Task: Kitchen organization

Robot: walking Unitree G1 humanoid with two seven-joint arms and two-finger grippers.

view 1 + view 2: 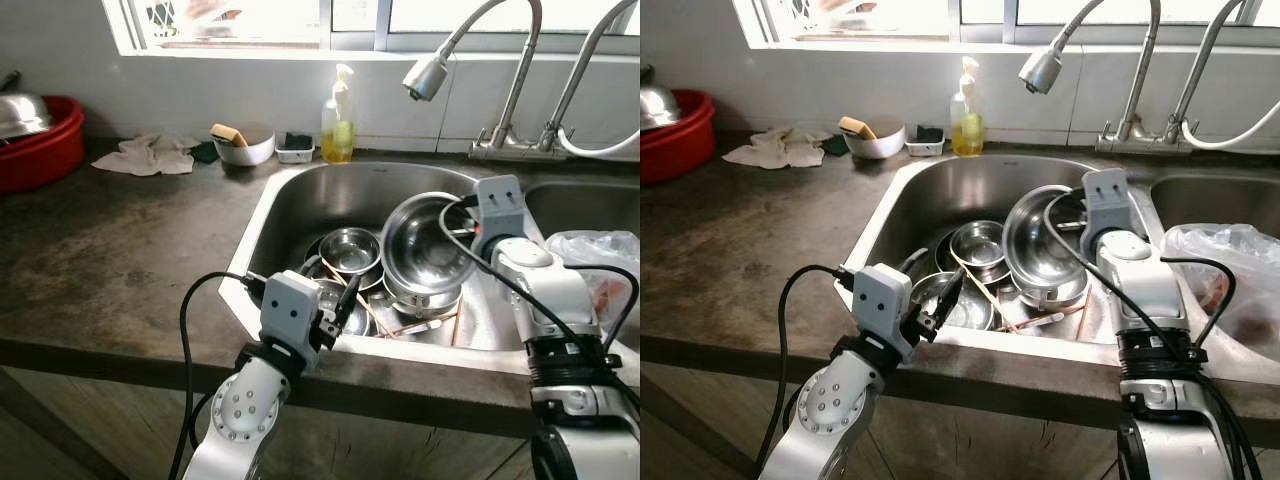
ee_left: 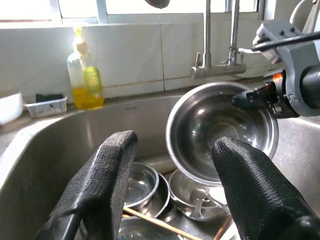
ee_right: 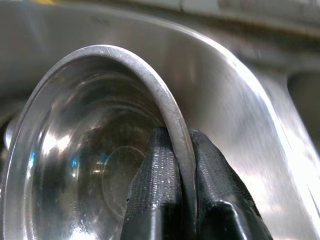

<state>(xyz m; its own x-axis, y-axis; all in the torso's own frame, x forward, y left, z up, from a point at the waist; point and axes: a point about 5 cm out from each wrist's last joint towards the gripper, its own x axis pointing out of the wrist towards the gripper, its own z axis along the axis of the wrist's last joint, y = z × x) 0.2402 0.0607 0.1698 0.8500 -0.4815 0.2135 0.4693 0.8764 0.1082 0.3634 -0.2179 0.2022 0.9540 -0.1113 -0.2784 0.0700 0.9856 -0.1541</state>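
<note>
- In the right wrist view, the right gripper (image 3: 184,180) is seen nearest the lens, its two black fingers (image 3: 155,185) pinched on the thin rim of a large steel bowl (image 3: 90,165), one finger inside the rim and one outside.
- In the left eye view, that bowl (image 1: 428,245) is shown tilted on its side at the centre of the frame, inside the sink (image 1: 300,200), its opening turned toward the lower left.
- The left gripper (image 2: 172,180) is shown in the left wrist view with its fingers spread wide and nothing between them; in the left eye view it is placed at the sink's near rim, lower centre-left.
- Smaller steel bowls (image 1: 350,248) and wooden chopsticks (image 1: 358,300) are seen lying in the sink bottom, below and left of the tilted bowl.
- A spoon (image 2: 197,200) lying in a low bowl can be made out in the left wrist view.
- A yellow soap bottle (image 1: 338,125), a small tray (image 1: 296,150) and a white bowl holding a sponge (image 1: 243,145) are lined along the wall at upper centre.
- A faucet (image 1: 470,60) is seen at upper right, a crumpled cloth (image 1: 150,155) and a red basin (image 1: 40,150) at upper left, and a plastic bag (image 1: 600,260) at the right edge.
</note>
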